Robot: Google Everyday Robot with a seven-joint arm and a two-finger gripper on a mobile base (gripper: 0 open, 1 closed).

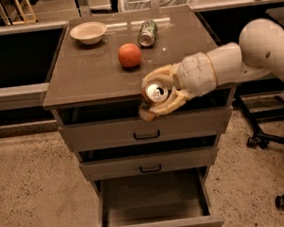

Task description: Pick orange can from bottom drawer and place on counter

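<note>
My gripper (153, 95) is shut on the orange can (155, 93), whose silver lid faces the camera. It holds the can in the air at the front edge of the counter (88, 75), just above the top drawer front. The bottom drawer (153, 205) stands pulled open below, and its inside looks bare. My white arm (256, 49) reaches in from the right.
On the counter lie a round orange fruit (129, 55), a green-and-white can on its side (148, 32) and a pale bowl (88, 32). The two upper drawers (146, 135) are pushed in. An office chair base (276, 148) stands at the right.
</note>
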